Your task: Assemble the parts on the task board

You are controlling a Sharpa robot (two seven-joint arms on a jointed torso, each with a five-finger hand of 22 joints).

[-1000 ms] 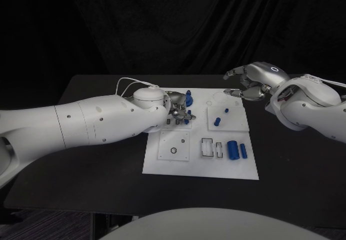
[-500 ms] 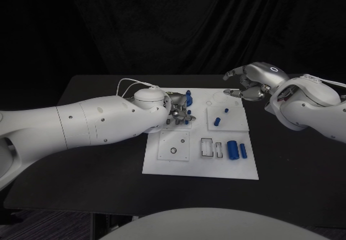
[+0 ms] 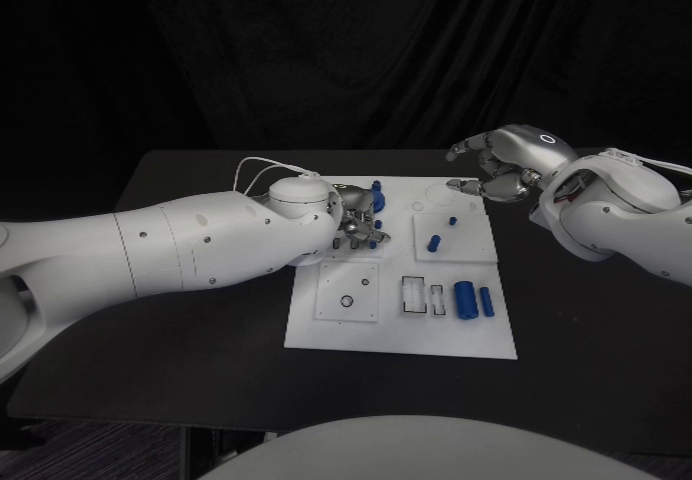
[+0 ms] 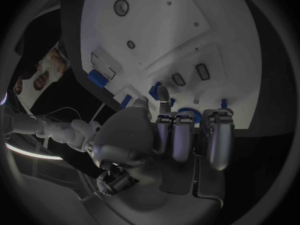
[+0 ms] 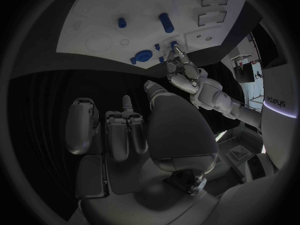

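Your left hand [image 3: 358, 226] is low over the far left part of the task board [image 3: 404, 335], with its fingers [image 4: 215, 135] bent down toward the plate; small blue parts [image 4: 187, 116] lie just under the fingertips, but you cannot tell from the pictures if the hand grips one of them or only touches it. Your right hand [image 3: 498, 165] hangs in the air beyond the far right corner of the board, well apart from the parts, with fingers curled loosely and apart, and it holds nothing. The task board lies in the middle of the black bench [image 3: 173, 330]. Near the left hand a low, round blue part [image 3: 378, 195] and a small peg sit at the far edge of the board. On a raised square plate [image 3: 456, 240] on the right side of the board you see a blue peg [image 3: 436, 242] standing and a smaller blue piece [image 3: 453, 220] beside it. Nearer to you, two rectangular recesses [image 3: 424, 296] are cut in the board, and just beside them a thick blue cylinder [image 3: 466, 299] and a thinner blue cylinder [image 3: 488, 302] lie side by side. On the near left, another square plate [image 3: 348, 292] carries a small dark ring [image 3: 346, 300]. In the right wrist view you can read some letters on the white body, but they are too small to be sure of.
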